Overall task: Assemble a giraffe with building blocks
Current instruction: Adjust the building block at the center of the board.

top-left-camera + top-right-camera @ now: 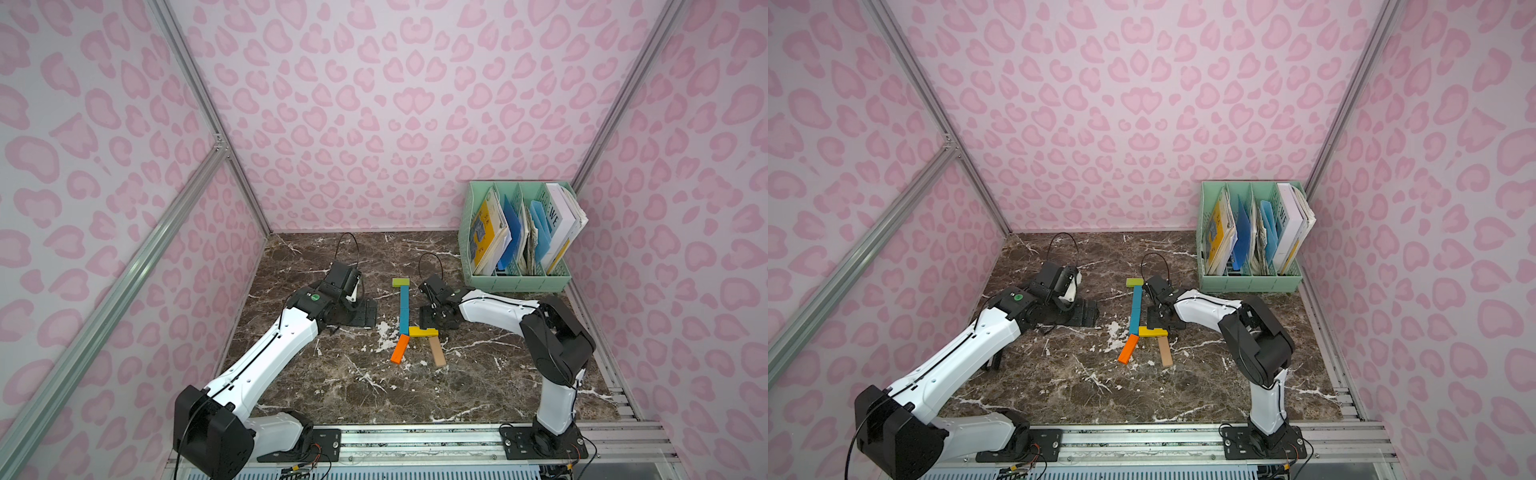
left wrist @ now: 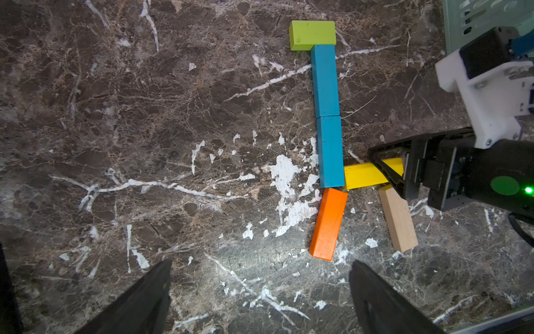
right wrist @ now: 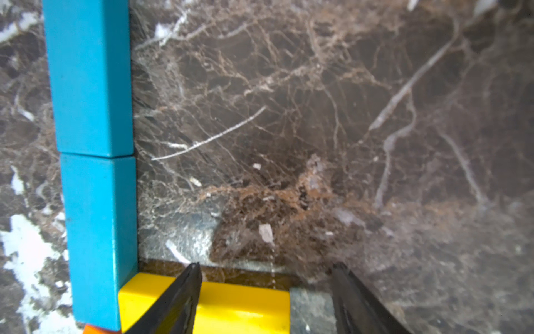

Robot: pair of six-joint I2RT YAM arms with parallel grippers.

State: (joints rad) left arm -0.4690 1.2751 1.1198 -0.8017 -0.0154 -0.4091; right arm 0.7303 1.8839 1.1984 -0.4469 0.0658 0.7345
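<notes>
The giraffe lies flat on the marble table (image 1: 332, 386) in both top views. Its lime-green head (image 1: 401, 282) caps a neck of two blue blocks (image 1: 404, 309). The yellow body (image 1: 423, 331) juts from the neck's base, above the orange leg (image 1: 400, 349) and the tan leg (image 1: 437, 351). My right gripper (image 3: 266, 266) hangs open low over the yellow block (image 3: 231, 306); one finger crosses it, the other stands past its free end. My left gripper (image 2: 262, 263) is open over bare marble, high up and left of the blue neck.
A mint-green file rack (image 1: 519, 282) with books stands at the table's back right corner, close behind the right arm. Pink patterned walls close in the back and both sides. A metal rail (image 1: 415, 440) with both arm bases runs along the front edge.
</notes>
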